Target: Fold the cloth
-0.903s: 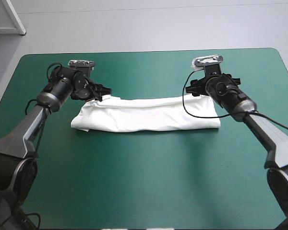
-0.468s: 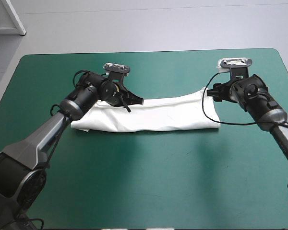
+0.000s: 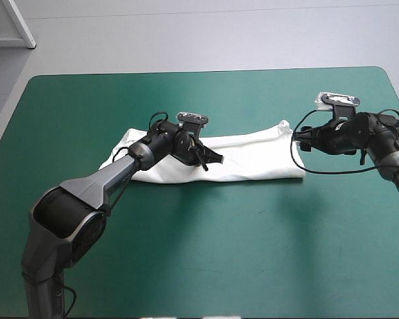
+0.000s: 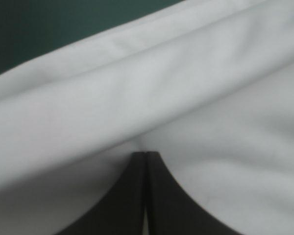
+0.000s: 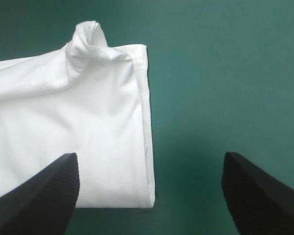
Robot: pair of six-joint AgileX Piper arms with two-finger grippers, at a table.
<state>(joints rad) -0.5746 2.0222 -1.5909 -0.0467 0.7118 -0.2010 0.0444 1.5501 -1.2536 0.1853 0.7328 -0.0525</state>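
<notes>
The white T-shirt (image 3: pixel 246 159) lies as a long folded band across the middle of the teal-green table. My left gripper (image 3: pixel 213 158) is low over the band's middle, shut on the T-shirt. In the left wrist view (image 4: pixel 145 152) its black fingers meet in a point where a fold of the white cloth (image 4: pixel 137 88) puckers. My right gripper (image 3: pixel 303 140) hovers open at the band's right end. In the right wrist view (image 5: pixel 149 164) one finger is over the shirt's end (image 5: pixel 88 122) and the other over bare cover.
Teal-green cover (image 3: pixel 206 252) stretches bare in front of the shirt to the near edge. A strip of cover (image 3: pixel 206 93) also runs behind the shirt to the far edge. A white stand (image 3: pixel 13 26) is off the table's far left corner.
My left gripper travelled from the shirt's left end to its middle and shut there. My right gripper drew back to the right, off the shirt's right end, staying open.
</notes>
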